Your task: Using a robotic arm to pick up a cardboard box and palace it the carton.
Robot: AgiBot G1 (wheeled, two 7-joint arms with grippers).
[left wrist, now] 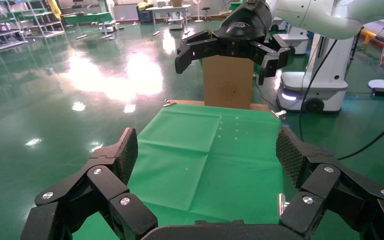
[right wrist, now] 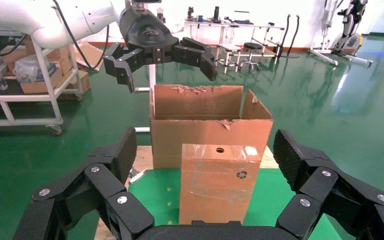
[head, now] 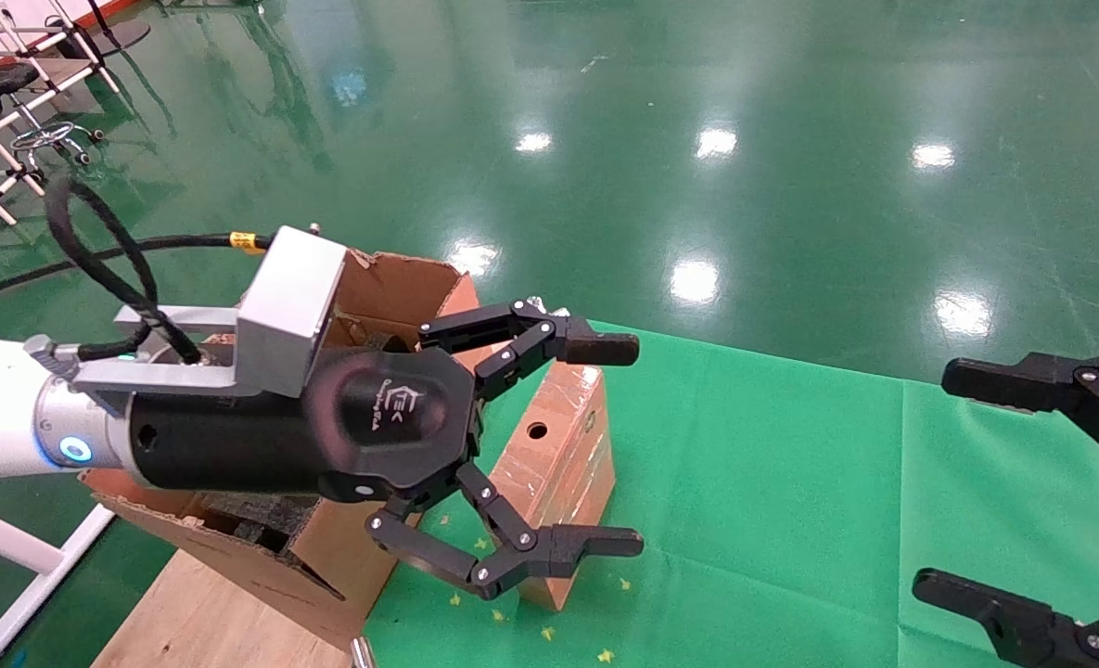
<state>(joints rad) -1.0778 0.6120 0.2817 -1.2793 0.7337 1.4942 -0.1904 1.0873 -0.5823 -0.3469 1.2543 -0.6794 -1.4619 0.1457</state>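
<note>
Two grippers spread — left gripper (head: 605, 445) above cardboard box (head: 563, 445), right gripper (head: 976, 482) parked aside.

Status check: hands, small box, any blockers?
Left hand open, above the small tape-wrapped brown cardboard box, not gripping. Box upright on green cloth beside large brown flapped carton. Right hand open, off to the side. No visible blockers.

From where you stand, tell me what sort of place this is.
Likely a robotics lab or test hall: glossy green floor, another wheeled robot base, and metal-frame benches with stools along the wall. The work itself sits on a green cloth.
</note>
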